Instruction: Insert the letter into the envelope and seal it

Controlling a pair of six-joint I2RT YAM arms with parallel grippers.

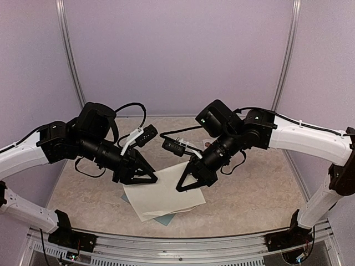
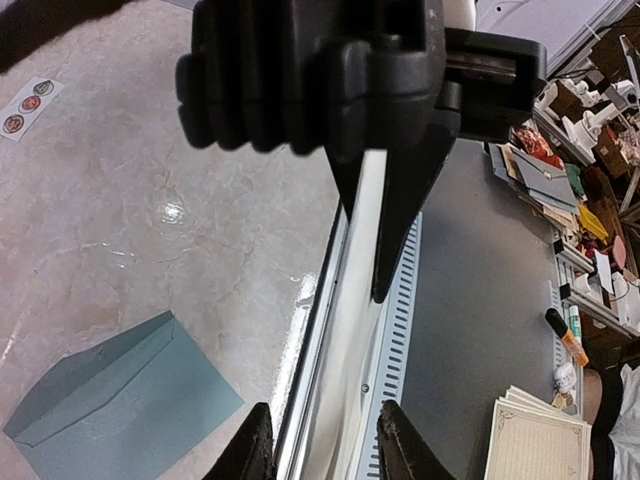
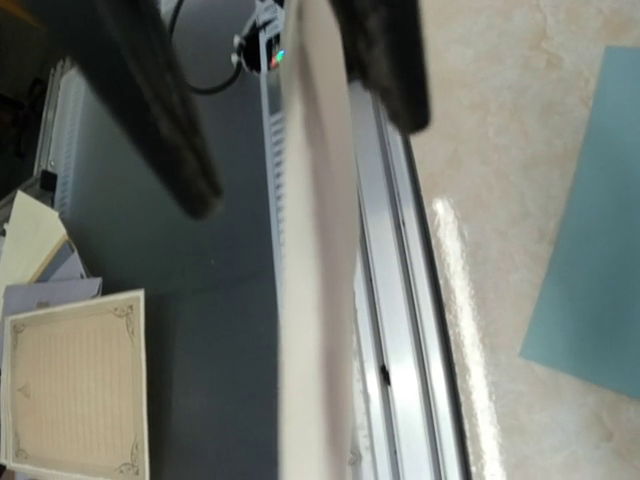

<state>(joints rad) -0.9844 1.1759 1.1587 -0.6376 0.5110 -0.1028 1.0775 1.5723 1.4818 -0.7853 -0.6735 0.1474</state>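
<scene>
Letter (image 1: 161,197) over envelope (image 2: 130,410), right gripper (image 1: 181,187) pinching it, left gripper (image 1: 153,178) parted, stickers (image 2: 28,103) only from left wrist and top

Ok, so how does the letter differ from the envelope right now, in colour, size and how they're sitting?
The letter shows a plain white face; the envelope is teal. The letter is larger, covering most of the envelope in the top view. The letter is pinched in the right gripper's jaws, while the envelope lies flat on the table, ungripped. Both are rectangular paper.
</scene>
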